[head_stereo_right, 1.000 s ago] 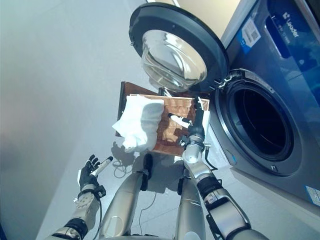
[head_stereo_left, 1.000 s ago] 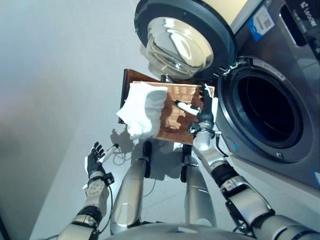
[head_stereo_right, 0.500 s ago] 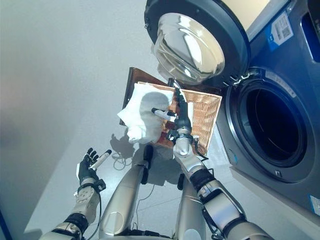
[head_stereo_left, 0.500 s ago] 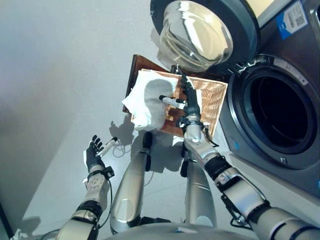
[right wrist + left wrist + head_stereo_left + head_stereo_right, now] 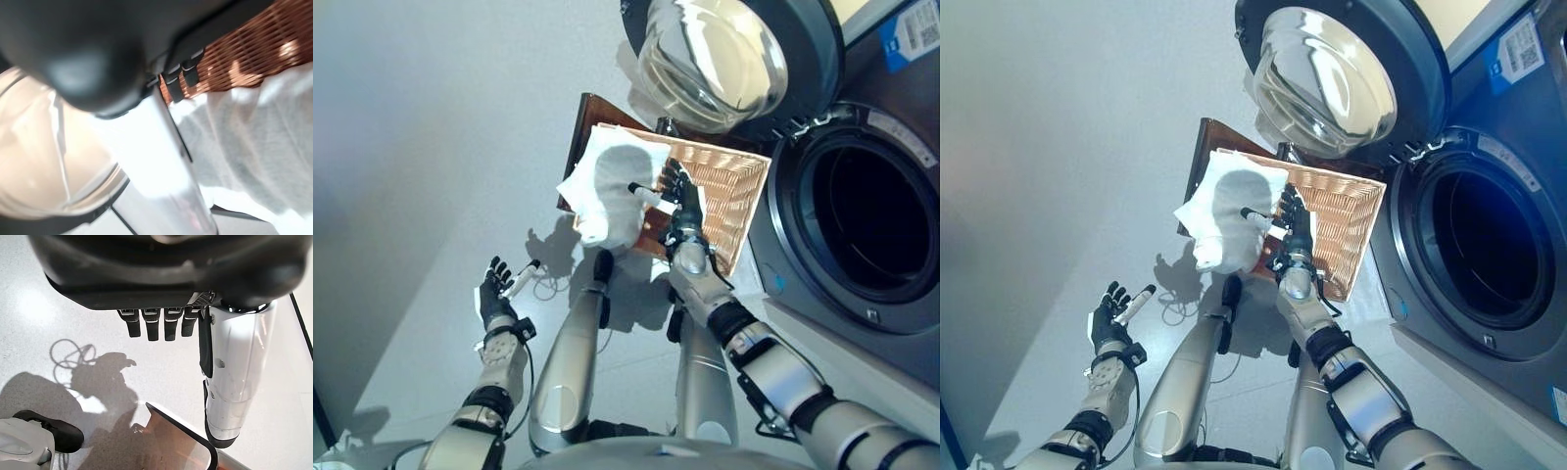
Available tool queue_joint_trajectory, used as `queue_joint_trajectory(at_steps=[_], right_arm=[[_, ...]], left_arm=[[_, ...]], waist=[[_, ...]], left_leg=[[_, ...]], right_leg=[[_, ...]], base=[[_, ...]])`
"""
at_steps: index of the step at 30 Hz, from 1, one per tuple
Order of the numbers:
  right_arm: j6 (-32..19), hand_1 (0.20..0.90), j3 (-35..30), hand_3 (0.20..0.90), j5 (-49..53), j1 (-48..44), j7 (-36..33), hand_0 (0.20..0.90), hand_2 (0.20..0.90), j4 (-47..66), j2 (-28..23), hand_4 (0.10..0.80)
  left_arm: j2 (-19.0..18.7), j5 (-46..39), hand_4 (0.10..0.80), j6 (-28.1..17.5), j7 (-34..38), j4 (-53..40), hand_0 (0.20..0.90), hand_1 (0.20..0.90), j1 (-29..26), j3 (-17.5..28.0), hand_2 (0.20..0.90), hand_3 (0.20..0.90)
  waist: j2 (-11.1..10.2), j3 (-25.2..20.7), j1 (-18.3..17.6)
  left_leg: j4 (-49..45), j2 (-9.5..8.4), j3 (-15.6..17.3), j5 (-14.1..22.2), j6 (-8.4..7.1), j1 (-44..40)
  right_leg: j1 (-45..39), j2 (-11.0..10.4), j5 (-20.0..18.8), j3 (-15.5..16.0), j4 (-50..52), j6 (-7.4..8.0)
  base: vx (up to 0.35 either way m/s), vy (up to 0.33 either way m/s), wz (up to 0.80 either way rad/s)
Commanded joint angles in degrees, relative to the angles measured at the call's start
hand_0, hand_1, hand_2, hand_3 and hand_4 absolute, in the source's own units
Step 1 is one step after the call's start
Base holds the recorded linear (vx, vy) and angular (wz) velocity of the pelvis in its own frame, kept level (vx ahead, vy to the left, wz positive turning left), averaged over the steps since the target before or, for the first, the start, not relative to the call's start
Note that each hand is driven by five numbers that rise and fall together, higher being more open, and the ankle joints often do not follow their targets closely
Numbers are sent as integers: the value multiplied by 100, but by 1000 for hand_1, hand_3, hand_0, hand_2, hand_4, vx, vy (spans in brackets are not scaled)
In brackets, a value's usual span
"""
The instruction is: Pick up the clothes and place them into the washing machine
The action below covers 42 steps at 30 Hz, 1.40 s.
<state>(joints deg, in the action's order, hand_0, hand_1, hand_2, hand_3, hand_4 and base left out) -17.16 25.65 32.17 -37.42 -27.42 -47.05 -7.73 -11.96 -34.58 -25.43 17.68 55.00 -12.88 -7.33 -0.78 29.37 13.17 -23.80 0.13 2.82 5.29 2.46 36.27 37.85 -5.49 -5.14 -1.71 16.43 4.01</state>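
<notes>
A white garment (image 5: 612, 186) lies draped over the left end of a brown wicker basket (image 5: 736, 191) on the floor, and shows up close in the right wrist view as white cloth (image 5: 254, 142). My right hand (image 5: 680, 208) hovers over the basket just right of the cloth, fingers straight and thumb out, holding nothing. My left hand (image 5: 496, 294) hangs open low at the left, above bare floor. The washing machine (image 5: 901, 157) stands at the right, its dark drum (image 5: 867, 225) exposed and its round door (image 5: 724, 59) swung open above the basket.
The basket sits on a dark brown board (image 5: 582, 127) in front of the machine. Grey floor (image 5: 421, 147) spreads to the left. In the left wrist view a corner of the board (image 5: 181, 440) shows past my left fingers.
My right hand has swung left from the basket's right edge near the drum to the white garment. The camera has shifted too. The left hand has stayed put.
</notes>
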Motion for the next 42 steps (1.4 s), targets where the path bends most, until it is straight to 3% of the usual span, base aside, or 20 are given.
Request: queue_joint_trajectory(at_steps=[1, 21, 34, 42], right_arm=[[-567, 900, -193, 900, 137, -189, 25, 900, 900, 355, 94, 800], [-543, 900, -136, 900, 462, -436, 162, 900, 900, 41, -43, 800], [-400, 900, -67, 900, 596, -1119, 248, 900, 900, -600, 75, 800], [-375, 900, -315, 900, 923, -1822, 314, 900, 900, -1271, 63, 800]], left_arm=[[-283, -124, 800, -329, 229, -261, 900, 900, 85, 133, 900, 900], [-303, -153, 800, -370, 137, -752, 900, 900, 260, 85, 900, 900], [-398, -162, 800, -358, 109, -1093, 900, 900, 289, -92, 900, 900], [-428, -134, 800, -394, 61, -1762, 900, 900, 294, -234, 900, 900]], waist=[[352, -67, 126], [376, 43, 174], [358, 43, 425], [448, 43, 674]], left_leg=[[1137, -167, 259, -883, -82, -37], [1131, -167, 212, -931, -92, 147], [1140, -249, -110, -1016, -106, 549], [1149, -375, -454, -1109, -130, 937]], right_leg=[[-150, 172, 449, 9, 471, -226], [20, 175, 413, 42, 513, -230], [206, 71, 397, 330, 480, -200], [387, -55, 441, 677, 498, -189]], base=[[-11, 11, 3], [0, -3, 1], [8, -7, 13], [7, -15, 26]])
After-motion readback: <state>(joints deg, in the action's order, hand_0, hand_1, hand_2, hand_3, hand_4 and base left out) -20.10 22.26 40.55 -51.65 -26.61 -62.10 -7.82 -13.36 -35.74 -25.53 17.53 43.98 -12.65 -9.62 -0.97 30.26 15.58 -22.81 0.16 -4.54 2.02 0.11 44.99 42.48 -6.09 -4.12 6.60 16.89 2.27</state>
